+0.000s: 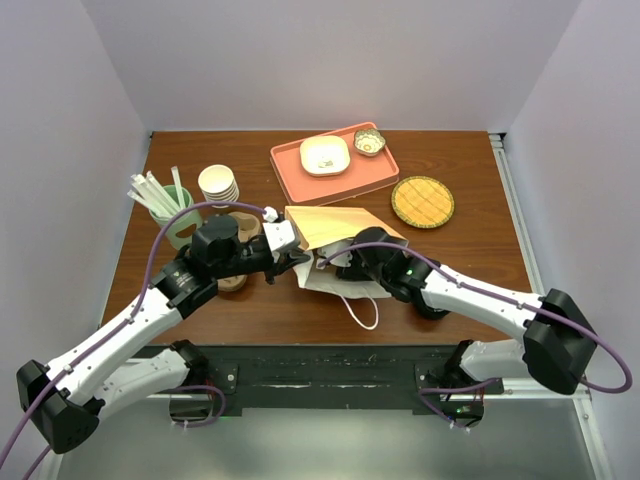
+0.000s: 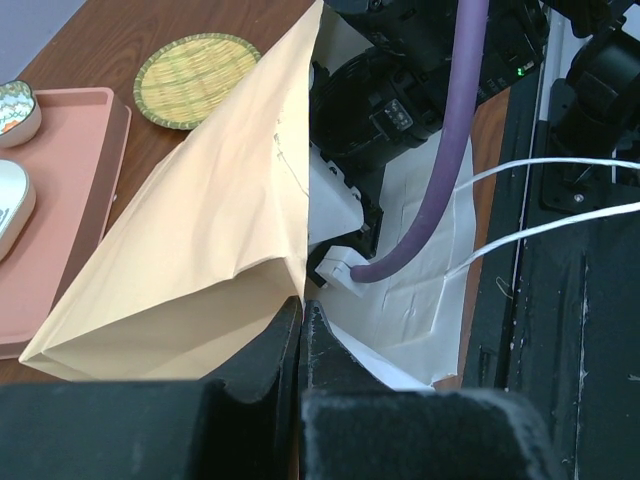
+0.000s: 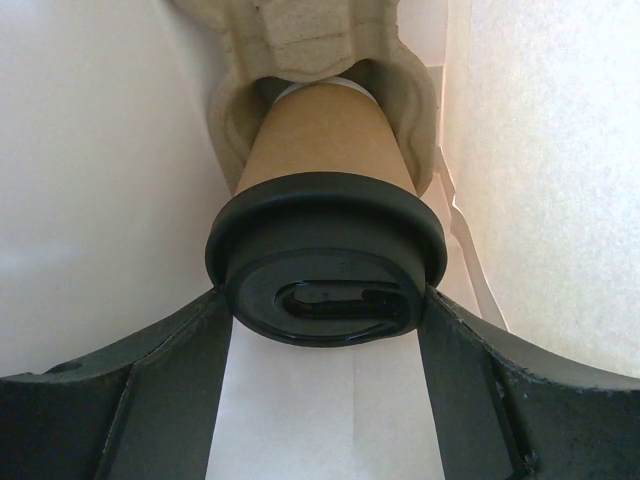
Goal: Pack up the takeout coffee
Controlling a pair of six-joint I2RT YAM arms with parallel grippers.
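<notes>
- Left gripper [image 2: 302, 335] is pinched together on the bag [image 2: 190, 240] mouth, mid-table.
- Right gripper [image 3: 322, 305], inside the bag, clamps the coffee cup [image 3: 325, 190] by its lid.
- The cup sits in a cardboard holder [image 3: 300, 40].

Off-task items: pink tray [image 1: 290, 165] at far middle of table [image 1: 470, 270], with a white square dish [image 1: 325, 155] and small patterned bowl [image 1: 369, 141] on it (bowl in the right corner). Woven yellow mat [image 1: 422, 202] just right of tray. Far left: stack of cream paper cups [image 1: 217, 184], green cup [image 1: 175, 225] holding white straws [image 1: 155, 190].
</notes>
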